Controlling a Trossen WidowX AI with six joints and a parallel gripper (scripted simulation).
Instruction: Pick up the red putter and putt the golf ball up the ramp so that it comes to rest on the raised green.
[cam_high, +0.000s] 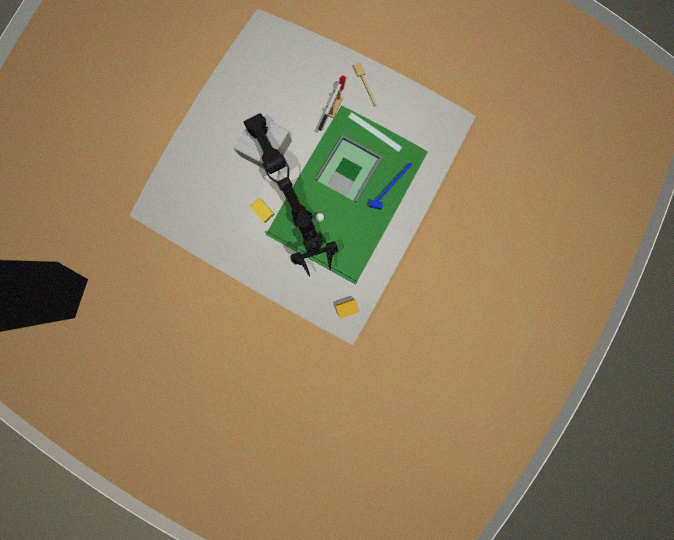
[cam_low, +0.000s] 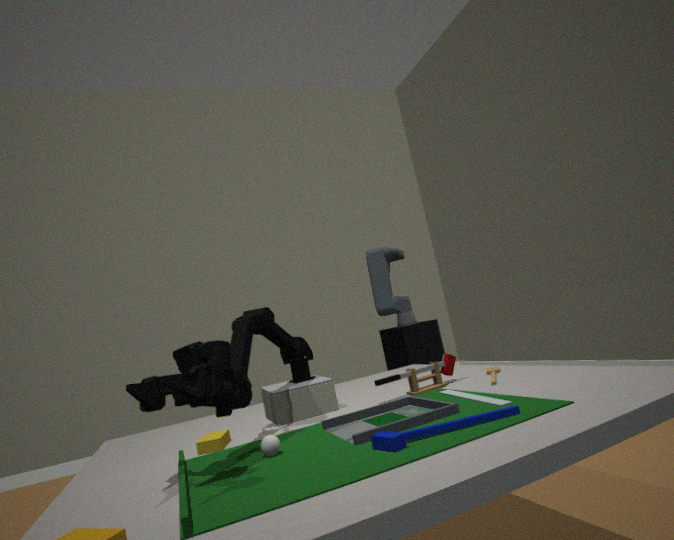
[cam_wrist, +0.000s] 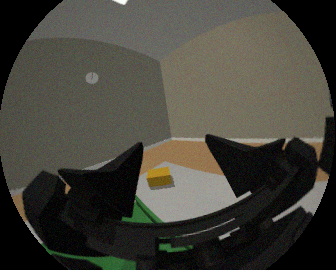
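Note:
The red putter (cam_high: 331, 101) (cam_low: 419, 372) rests on a small wooden stand (cam_high: 336, 106) (cam_low: 422, 379) at the far edge of the green mat (cam_high: 360, 225) (cam_low: 315, 466); its red head (cam_high: 342, 80) (cam_low: 448, 363) points away from the arm. The white golf ball (cam_high: 319, 216) (cam_low: 270, 444) lies on the mat beside the arm's forearm. The raised green (cam_high: 349, 168) (cam_low: 388, 418) sits inside a grey-framed ramp (cam_high: 337, 182). My gripper (cam_high: 316, 259) (cam_low: 137, 396) (cam_wrist: 174, 141) is open and empty, held in the air over the mat's near end, far from the putter.
A blue putter (cam_high: 391, 186) (cam_low: 444, 428) lies on the mat beside the ramp. A tan mallet (cam_high: 364, 81) (cam_low: 493, 374) lies beyond the mat. Yellow blocks (cam_high: 262, 209) (cam_high: 346, 307) (cam_low: 213, 442) (cam_wrist: 159, 176) lie on the grey table. A white strip (cam_high: 374, 131) (cam_low: 475, 397) lies at the mat's far end.

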